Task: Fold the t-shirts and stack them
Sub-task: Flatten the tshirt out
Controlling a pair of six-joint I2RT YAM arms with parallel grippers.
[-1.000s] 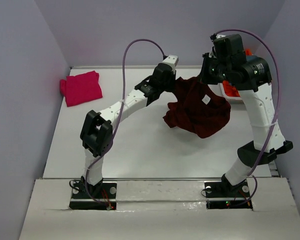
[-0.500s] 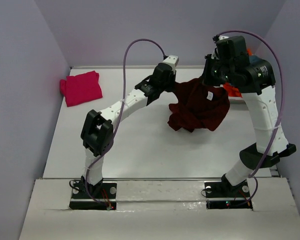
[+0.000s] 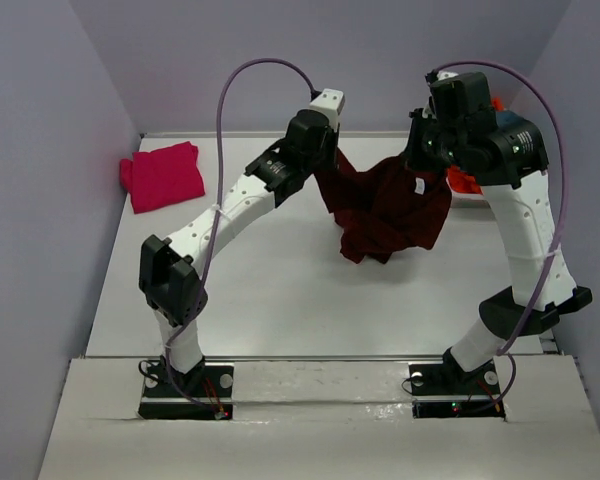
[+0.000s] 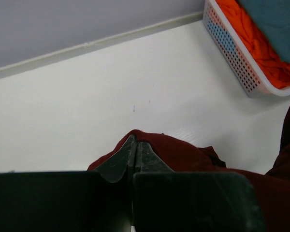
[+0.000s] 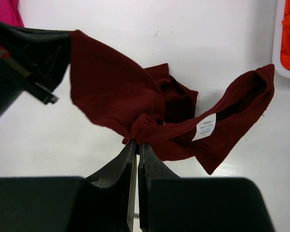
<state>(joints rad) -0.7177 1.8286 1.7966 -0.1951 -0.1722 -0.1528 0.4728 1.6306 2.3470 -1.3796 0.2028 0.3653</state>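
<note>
Tension is what this step wants, by my judgement: the dark maroon t-shirt (image 3: pixel 388 210) hangs bunched between the two arms over the white table (image 3: pixel 280 290), and it needs opening out flat before any fold can be made. Whether its lowest fold touches the table I cannot tell. The left gripper (image 4: pixel 134 141) has its jaws closed tight on one edge of the cloth. The right gripper (image 5: pixel 136 143) is pinched likewise on a gathered ridge near a small white label (image 5: pixel 206 126). To do it well, the arms should draw apart evenly until the sag between them goes. They should then lower the hanging end to the table first and lay the rest down away from it, so no crease gets trapped beneath.

The cloth is a soft, matt knit, limp in its folds and quick to twist. A magenta-pink t-shirt (image 3: pixel 163 176) lies folded at the far left corner. At the far right a white perforated plastic basket (image 4: pixel 237 60) holds an orange garment (image 4: pixel 261 46) and a grey-blue one (image 4: pixel 275 17)
</note>
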